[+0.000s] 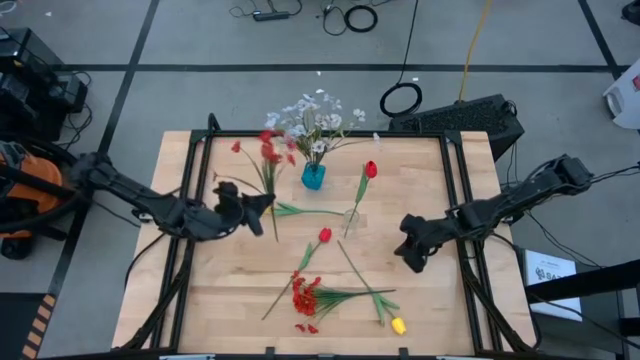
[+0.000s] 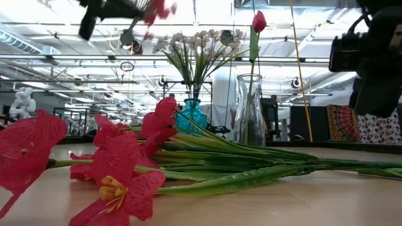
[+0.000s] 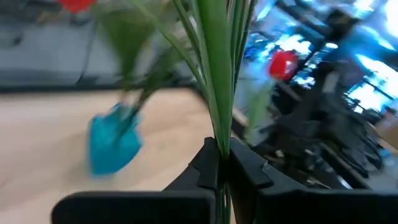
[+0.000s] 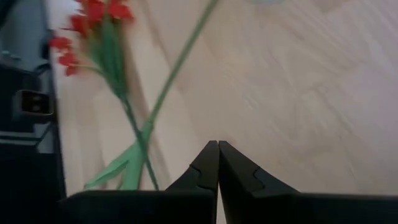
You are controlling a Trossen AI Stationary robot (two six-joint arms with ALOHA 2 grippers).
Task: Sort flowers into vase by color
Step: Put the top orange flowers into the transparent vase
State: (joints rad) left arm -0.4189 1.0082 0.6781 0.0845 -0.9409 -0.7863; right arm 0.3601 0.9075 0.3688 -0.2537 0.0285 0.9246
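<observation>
The left gripper (image 3: 219, 168) is clamped on the green stems of a red spray (image 1: 268, 150), whose blooms hang in the air just beside the blue vase (image 1: 313, 177) near the table's (image 1: 470, 320) far edge. That vase already holds the white blossoms (image 1: 315, 118); just beside it, toward the right edge, a clear vase (image 1: 352, 218) holds one red tulip (image 1: 371, 169). The step in hand looks like carrying the red spray to a vase. The next move calls for swinging the stem ends over the clear vase, where the red already stands, tipping the spray upright and lowering it into the narrow neck before letting go. The left arm reaches in high from the left edge, wrist turned toward the vases. The right gripper (image 4: 217, 163) is pinched tight on nothing, hovering over the boards near the right edge. Unsorted near the front edge lie a red tulip (image 1: 324, 236), a red cluster (image 1: 304, 297) and a yellow tulip (image 1: 398, 325), stems crossing
</observation>
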